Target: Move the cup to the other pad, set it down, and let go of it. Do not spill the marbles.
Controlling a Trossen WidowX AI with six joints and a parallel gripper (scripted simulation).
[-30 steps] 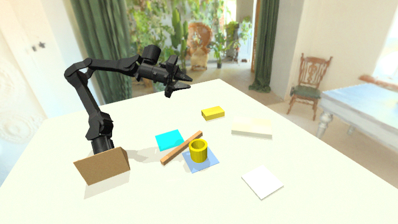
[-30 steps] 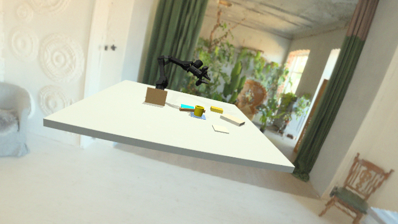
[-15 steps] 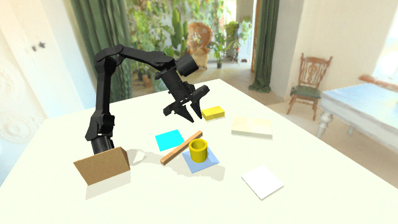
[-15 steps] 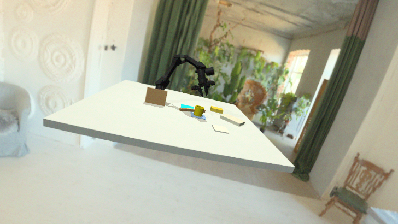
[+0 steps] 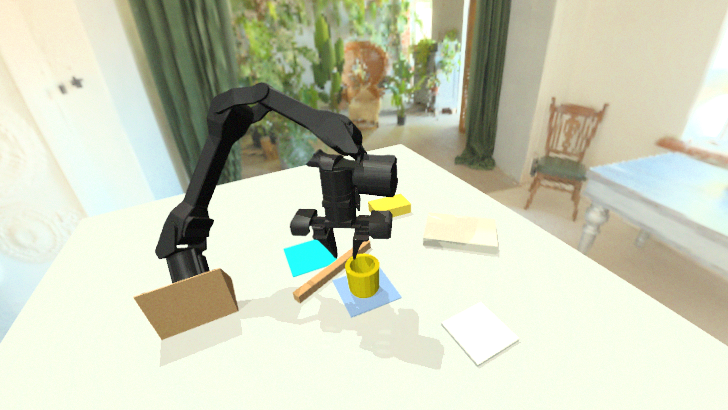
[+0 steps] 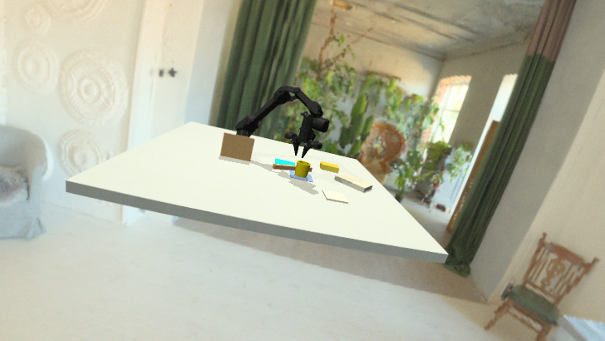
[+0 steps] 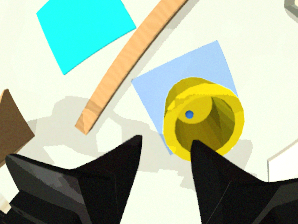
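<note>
A yellow cup (image 5: 362,285) (image 6: 302,169) (image 7: 181,96) stands upright on a light blue pad (image 5: 366,304) (image 6: 301,177) (image 7: 160,79). In the wrist view a blue marble (image 7: 189,115) shows inside it. A cyan pad (image 5: 305,257) (image 6: 283,161) (image 7: 83,16) lies to the left, beyond a wooden stick (image 5: 315,285) (image 6: 281,166) (image 7: 133,56) that lies between the two pads. My gripper (image 5: 344,252) (image 6: 300,154) (image 7: 166,143) points down just above the cup's left rim. It is partly open and holds nothing. One fingertip is over the rim, the other outside the cup.
A brown cardboard box (image 5: 185,303) (image 6: 237,146) (image 7: 13,129) stands by the arm's base. A yellow block (image 5: 389,204) (image 6: 328,166), a beige slab (image 5: 461,231) (image 6: 353,180) and a white sheet (image 5: 479,332) (image 6: 335,195) lie to the right of the cup.
</note>
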